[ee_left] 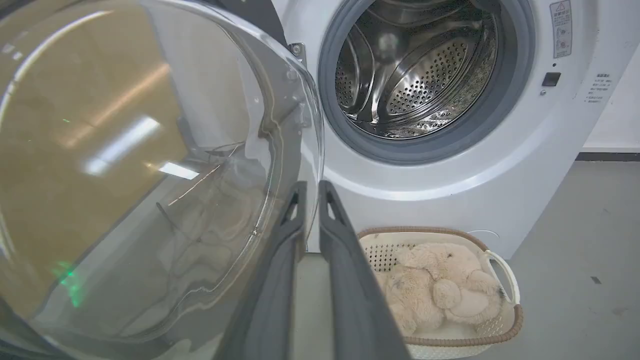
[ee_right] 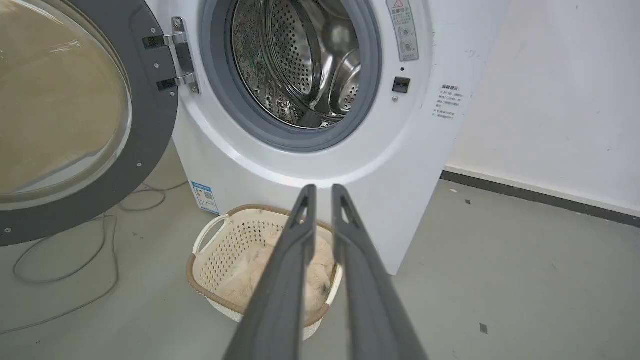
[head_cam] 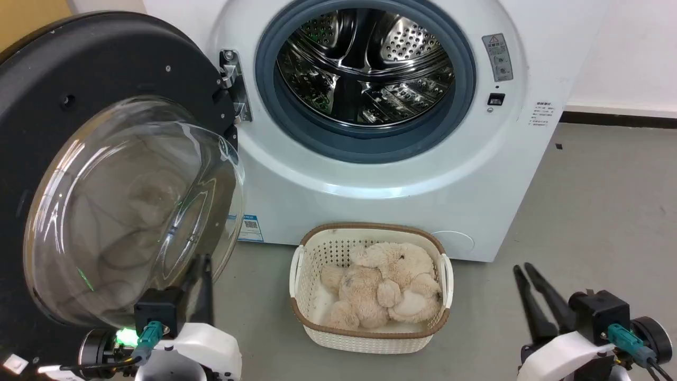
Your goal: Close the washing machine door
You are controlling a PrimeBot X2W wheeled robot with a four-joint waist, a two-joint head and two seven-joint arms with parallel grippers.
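Observation:
The washing machine door stands swung wide open to the left, its inner black rim and bulging clear glass bowl facing me. The white washing machine shows its bare steel drum inside the grey gasket. My left gripper is shut and empty, its tips beside the lower right edge of the glass bowl; whether they touch it I cannot tell. In its own wrist view the left gripper points at the machine's front. My right gripper is shut and empty, low on the right above the floor, aimed at the machine from its own view.
A white laundry basket holding a beige plush toy sits on the grey floor just before the machine, between my arms. A thin cable loops on the floor under the door. A white wall stands to the right.

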